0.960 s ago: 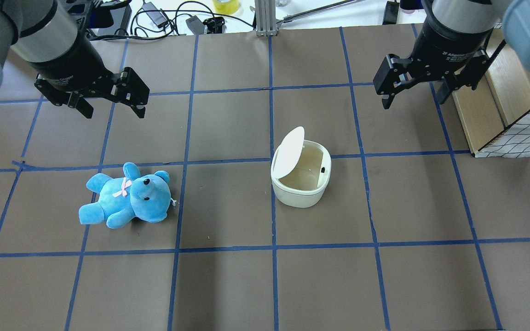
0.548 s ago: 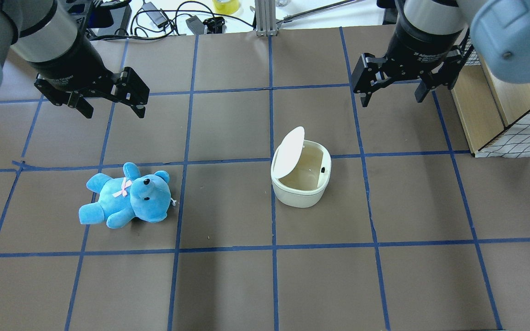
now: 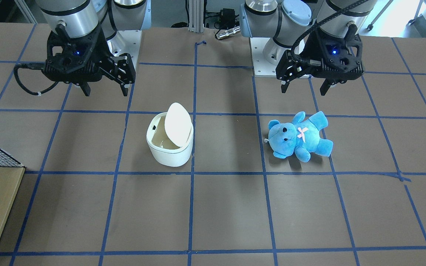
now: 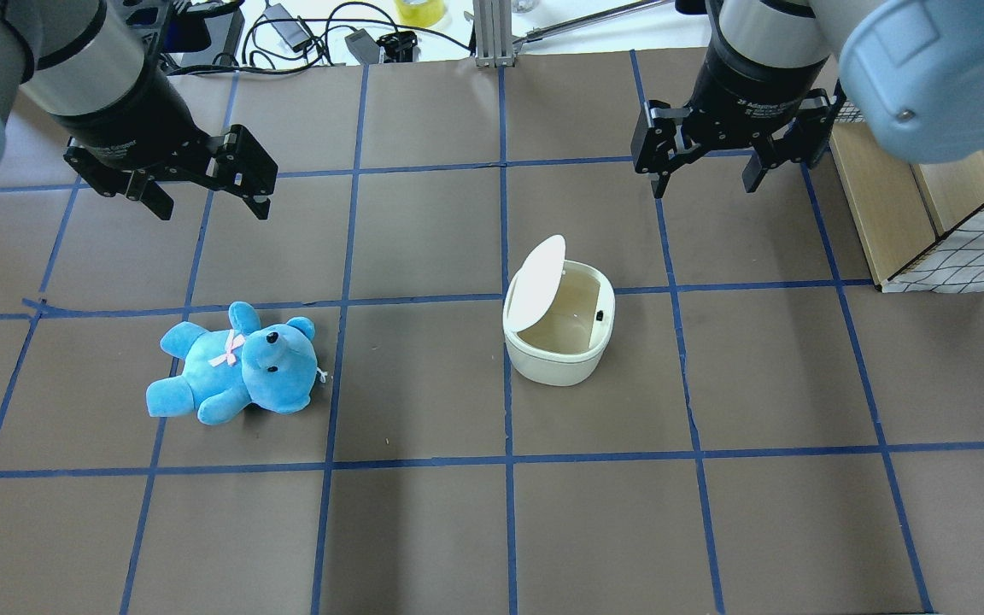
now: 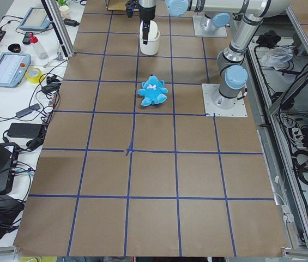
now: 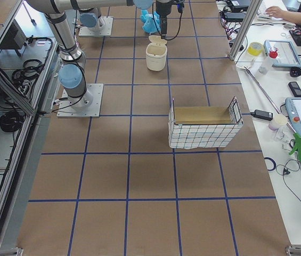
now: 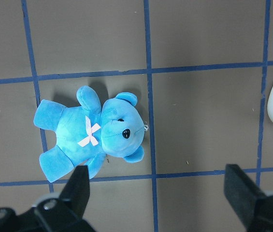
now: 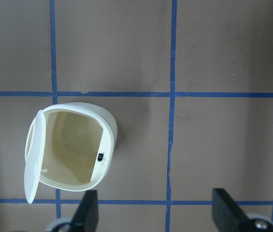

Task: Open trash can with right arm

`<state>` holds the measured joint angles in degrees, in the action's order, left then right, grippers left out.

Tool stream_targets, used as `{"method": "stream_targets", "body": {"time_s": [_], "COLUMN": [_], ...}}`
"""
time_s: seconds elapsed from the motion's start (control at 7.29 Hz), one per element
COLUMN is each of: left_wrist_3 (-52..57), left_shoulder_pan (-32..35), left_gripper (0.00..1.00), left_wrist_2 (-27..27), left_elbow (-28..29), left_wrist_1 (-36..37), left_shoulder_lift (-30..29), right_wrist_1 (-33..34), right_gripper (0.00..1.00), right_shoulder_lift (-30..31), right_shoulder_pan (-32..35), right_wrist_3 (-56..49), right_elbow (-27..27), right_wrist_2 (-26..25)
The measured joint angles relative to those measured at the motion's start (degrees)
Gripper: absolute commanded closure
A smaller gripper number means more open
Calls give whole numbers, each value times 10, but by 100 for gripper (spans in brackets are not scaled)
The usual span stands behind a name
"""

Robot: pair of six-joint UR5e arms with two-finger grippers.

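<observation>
The white trash can [image 4: 557, 337] stands mid-table with its flip lid [image 4: 537, 283] raised and the beige inside showing. It also shows in the front view [image 3: 169, 147] and the right wrist view [image 8: 71, 147]. My right gripper [image 4: 704, 178] is open and empty, hanging high above the table beyond and to the right of the can; in the front view it [image 3: 105, 88] is at upper left. My left gripper [image 4: 210, 205] is open and empty above the table beyond the blue teddy bear [image 4: 236, 363].
A wire-mesh basket with a cardboard liner [image 4: 962, 231] stands at the right edge. The teddy also shows in the left wrist view [image 7: 93, 133]. Cables and tools [image 4: 313, 34] lie beyond the far table edge. Blue tape lines grid the brown table.
My right gripper has moved left, from near the basket toward a spot beyond the trash can. The can, its raised lid, the teddy and my left gripper have not moved.
</observation>
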<state>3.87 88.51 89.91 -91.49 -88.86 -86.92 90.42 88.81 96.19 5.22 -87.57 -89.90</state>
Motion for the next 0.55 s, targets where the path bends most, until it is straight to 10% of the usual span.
{"method": "stream_targets", "body": {"time_s": [0.55], "left_wrist_3": [0], "left_shoulder_pan": [0], "left_gripper": [0], "left_wrist_2": [0], "left_elbow": [0], "left_wrist_1": [0], "left_shoulder_lift": [0], "right_wrist_1": [0], "right_gripper": [0], "right_shoulder_lift": [-5], "right_shoulder_pan": [6], "right_wrist_3": [3], "right_elbow": [3], "right_wrist_2": [-4]}}
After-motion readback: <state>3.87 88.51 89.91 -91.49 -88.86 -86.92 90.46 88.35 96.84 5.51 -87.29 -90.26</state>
